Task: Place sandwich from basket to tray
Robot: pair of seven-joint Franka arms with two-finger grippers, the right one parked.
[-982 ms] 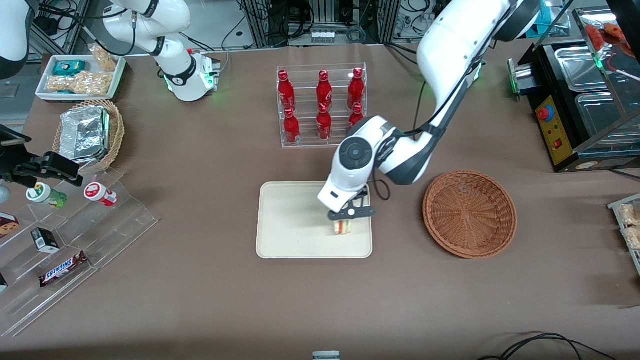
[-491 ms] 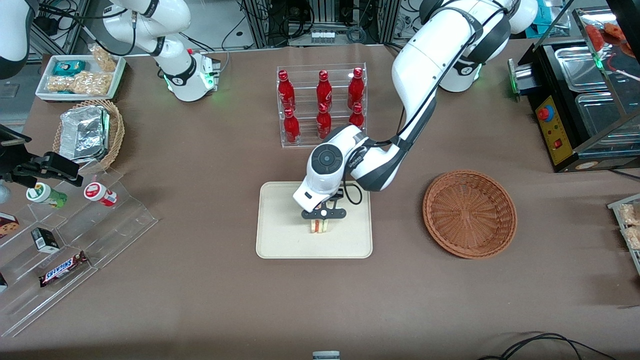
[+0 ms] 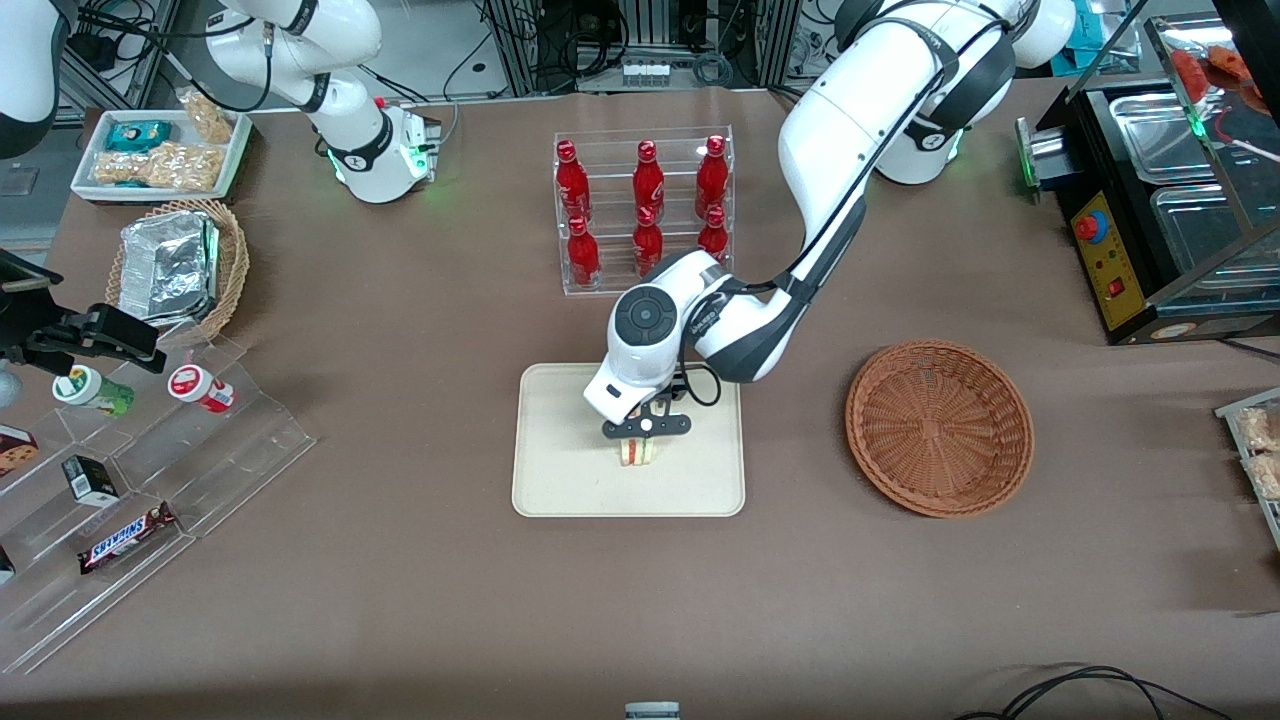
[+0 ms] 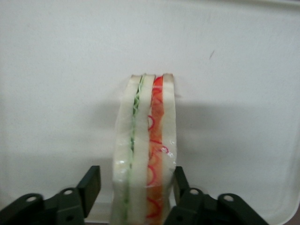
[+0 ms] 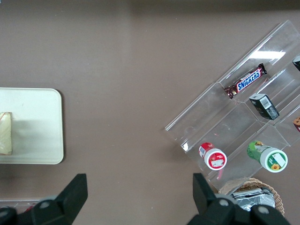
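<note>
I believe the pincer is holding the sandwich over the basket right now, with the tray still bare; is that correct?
Not quite: the pincer is open around the sandwich on the tray, not the basket, which has nothing in it. The front view shows this, and the left wrist view shows the sandwich between the fingers against the tray's cream surface.

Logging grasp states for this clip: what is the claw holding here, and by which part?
The claw over the tray flanks the sandwich at its bread faces; it is open and not gripping it.
</note>
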